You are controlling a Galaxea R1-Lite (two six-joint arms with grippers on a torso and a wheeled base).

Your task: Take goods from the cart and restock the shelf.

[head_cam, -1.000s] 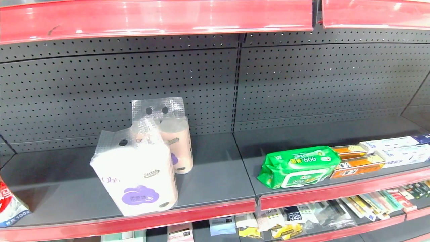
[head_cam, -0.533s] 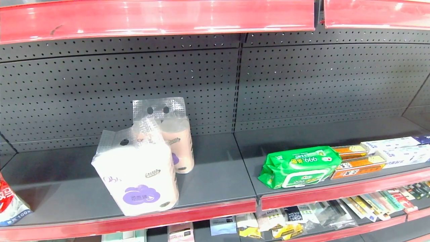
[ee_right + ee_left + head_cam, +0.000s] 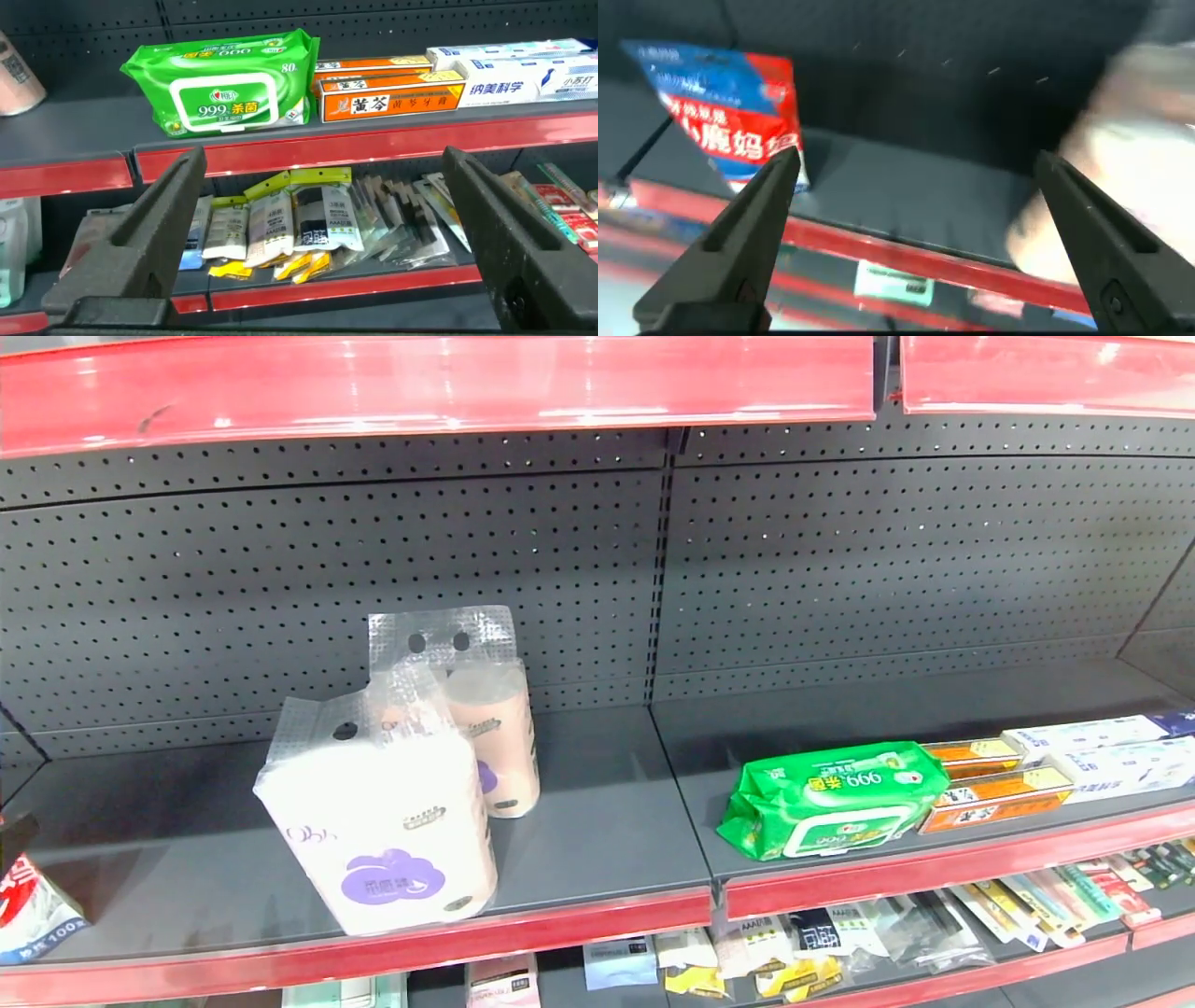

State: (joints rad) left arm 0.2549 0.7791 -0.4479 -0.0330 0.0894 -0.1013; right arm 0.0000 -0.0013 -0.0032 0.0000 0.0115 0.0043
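At the far left of the shelf [image 3: 597, 821], a dark fingertip [image 3: 17, 829], likely of your left gripper [image 3: 915, 159], has edged into the head view just above the red-and-blue bag [image 3: 33, 910]. The bag stands where it stood, and the gripper's fingers are spread wide with nothing between them. The white tissue pack [image 3: 383, 831], the pink pack [image 3: 485, 728] behind it, the green wipes [image 3: 831, 798] and the boxes [image 3: 999, 793] have not shifted. Your right gripper [image 3: 324, 154], likewise spread and empty, faces the shelf's red edge below the wipes. With both grippers empty, the left one is reaching in over the shelf toward the bag.
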